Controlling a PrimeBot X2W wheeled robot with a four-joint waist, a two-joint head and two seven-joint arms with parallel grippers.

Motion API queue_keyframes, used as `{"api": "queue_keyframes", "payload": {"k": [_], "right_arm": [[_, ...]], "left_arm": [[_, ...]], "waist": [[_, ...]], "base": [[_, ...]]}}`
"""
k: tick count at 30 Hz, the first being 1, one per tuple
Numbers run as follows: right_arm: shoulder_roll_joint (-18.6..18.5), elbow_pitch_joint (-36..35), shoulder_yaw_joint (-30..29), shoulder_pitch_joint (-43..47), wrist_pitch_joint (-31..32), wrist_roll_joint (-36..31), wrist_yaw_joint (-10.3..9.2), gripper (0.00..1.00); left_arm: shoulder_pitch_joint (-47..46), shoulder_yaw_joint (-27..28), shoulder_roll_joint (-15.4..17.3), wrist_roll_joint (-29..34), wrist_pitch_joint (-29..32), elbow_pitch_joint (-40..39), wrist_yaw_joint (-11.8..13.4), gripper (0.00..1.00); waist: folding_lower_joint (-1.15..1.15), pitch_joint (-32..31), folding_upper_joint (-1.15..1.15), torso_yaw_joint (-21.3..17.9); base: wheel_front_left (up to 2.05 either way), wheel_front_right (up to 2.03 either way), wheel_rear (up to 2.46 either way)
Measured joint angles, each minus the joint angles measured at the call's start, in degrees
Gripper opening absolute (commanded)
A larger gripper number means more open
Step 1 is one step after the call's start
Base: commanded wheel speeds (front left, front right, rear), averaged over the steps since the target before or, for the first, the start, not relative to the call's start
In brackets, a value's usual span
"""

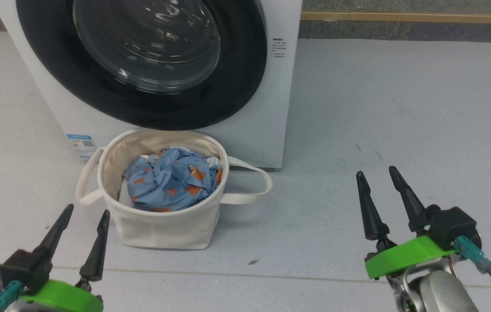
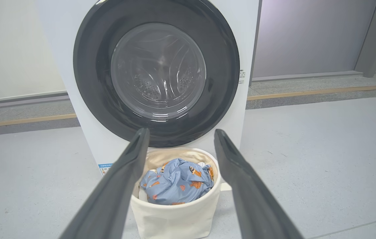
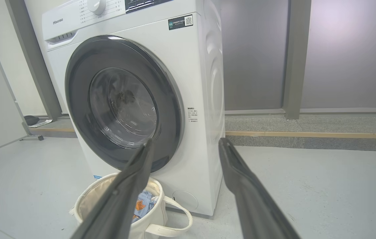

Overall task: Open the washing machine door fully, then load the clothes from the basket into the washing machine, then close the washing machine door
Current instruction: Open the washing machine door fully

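Jaws of the left gripper point(image 1: 89, 209) are spread wide with nothing between them, and those of the right gripper point(image 1: 375, 170) are spread just as wide and empty. Both pairs are pointed up the head view, toward the washing machine point(image 1: 280, 108).

The left pair is seen just beside the near left side of the basket point(image 1: 163, 225), apart from it. The right pair is placed well apart from it, over bare floor point(image 1: 401, 108) to the right.

The basket is set upright on the floor with its mouth turned upward, just in front of the machine and below the washing machine door point(image 1: 236, 86). Its two loop handles point(image 1: 238, 199) are stretched out to the left and right. The clothes point(image 1: 171, 180) are bunched in a crumpled heap inside the basket, so no long axis can be made out.

The door is shut flat against the machine's front, its glass bowl faced toward the robot. A small blue sticker point(image 1: 81, 145) is seen at the machine's lower left corner.
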Motion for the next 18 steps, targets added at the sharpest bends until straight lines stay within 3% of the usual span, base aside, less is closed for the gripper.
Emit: {"api": "queue_keyframes", "payload": {"k": [8,18], "right_arm": [[-0.2,0.0,-0.1,0.0,0.0,-0.1,0.0,1.0],[-0.2,-0.6,-0.4,0.0,0.0,-0.1,0.0,1.0]], "left_arm": [[0.0,-0.1,0.0,0.0,-0.6,0.1,-0.1,1.0],[0.0,-0.1,0.0,0.0,-1.2,0.2,-0.1,1.0]], "waist": [[0.0,0.2,0.0,0.0],[0.0,0.2,0.0,-0.3]], "base": [[0.65,0.65,-1.3],[0.07,0.07,-0.14]]}}
